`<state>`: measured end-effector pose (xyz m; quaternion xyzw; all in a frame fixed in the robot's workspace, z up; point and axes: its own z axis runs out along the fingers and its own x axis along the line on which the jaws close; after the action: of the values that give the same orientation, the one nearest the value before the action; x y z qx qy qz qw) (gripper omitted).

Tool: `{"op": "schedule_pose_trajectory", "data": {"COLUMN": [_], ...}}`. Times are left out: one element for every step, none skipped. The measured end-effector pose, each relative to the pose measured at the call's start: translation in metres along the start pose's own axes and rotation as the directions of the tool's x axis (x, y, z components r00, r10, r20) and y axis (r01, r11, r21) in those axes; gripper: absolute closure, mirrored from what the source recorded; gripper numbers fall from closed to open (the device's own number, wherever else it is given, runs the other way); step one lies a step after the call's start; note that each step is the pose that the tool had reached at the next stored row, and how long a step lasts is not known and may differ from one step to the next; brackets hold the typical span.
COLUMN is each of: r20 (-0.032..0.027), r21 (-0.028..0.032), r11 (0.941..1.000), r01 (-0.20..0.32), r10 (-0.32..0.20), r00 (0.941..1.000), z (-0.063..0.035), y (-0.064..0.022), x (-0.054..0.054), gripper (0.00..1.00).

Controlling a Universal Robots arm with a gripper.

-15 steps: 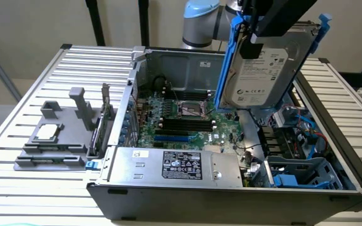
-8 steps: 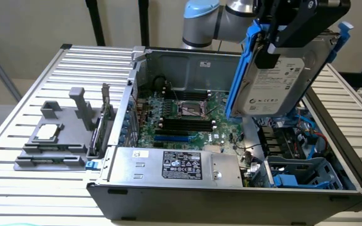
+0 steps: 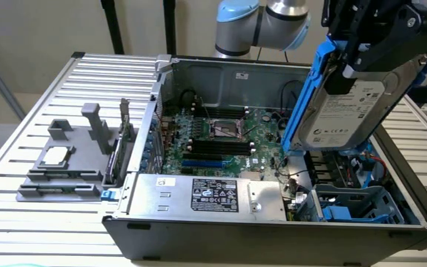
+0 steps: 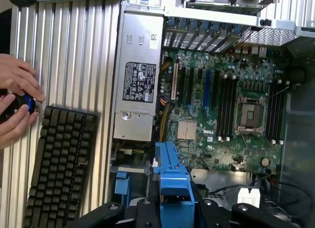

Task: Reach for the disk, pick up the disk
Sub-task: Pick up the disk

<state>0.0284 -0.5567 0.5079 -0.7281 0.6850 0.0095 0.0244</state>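
Gripper (image 3: 358,64) pinching the disk (image 3: 347,114) by its upper end, held tilted above the open computer case (image 3: 221,72); a slipping grip could drop it onto the motherboard (image 3: 221,139).

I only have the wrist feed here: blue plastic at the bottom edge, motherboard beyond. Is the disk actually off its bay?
Observer: Yes. In the exterior view the disk hangs in the air above the open computer case, clamped by the gripper at its upper end.
Operator: How is it oriented?
Observer: Nearly upright, white label facing the camera, blue frame along the exterior view's left edge of it.
Operator: Anything else out there beside the case?
Observer: A gray fixture holding a small silver chip sits to the exterior view's left.
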Motion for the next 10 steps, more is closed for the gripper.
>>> {"op": "schedule_pose_trajectory", "data": {"r20": [0.0, 0.0, 0.0, 0.0001, 0.0, 0.0, 0.0001, 0.0001, 0.0001, 0.0001], "r21": [0.0, 0.0, 0.0, 0.0001, 0.0, 0.0, 0.0, 0.0, 0.0, 0.0], "r11": [1.0, 1.0, 1.0, 1.0, 1.0, 1.0, 1.0, 1.0, 1.0, 1.0], "r01": [0.0, 0.0, 0.0, 0.0, 0.0, 0.0, 0.0, 0.0, 0.0, 0.0], "r10": [0.0, 0.0, 0.0, 0.0, 0.0, 0.0, 0.0, 0.0, 0.0, 0.0], "r00": [1.0, 1.0, 1.0, 1.0, 1.0, 1.0, 1.0, 1.0, 1.0, 1.0], "z": [0.0002, 0.0003, 0.0005, 0.0008, 0.0009, 0.0011, 0.0013, 0.0015, 0.0017, 0.0019], "y": [-0.0026, -0.0052, -0.0079, -0.0109, -0.0137, -0.0165, -0.0194, -0.0224, -0.0254, -0.0285], "x": [0.002, 0.005, 0.007, 0.01, 0.012, 0.014, 0.016, 0.019, 0.021, 0.023], "gripper": [0.67, 0.67, 0.67, 0.67, 0.67, 0.67, 0.67, 0.67, 0.67, 0.67]}}
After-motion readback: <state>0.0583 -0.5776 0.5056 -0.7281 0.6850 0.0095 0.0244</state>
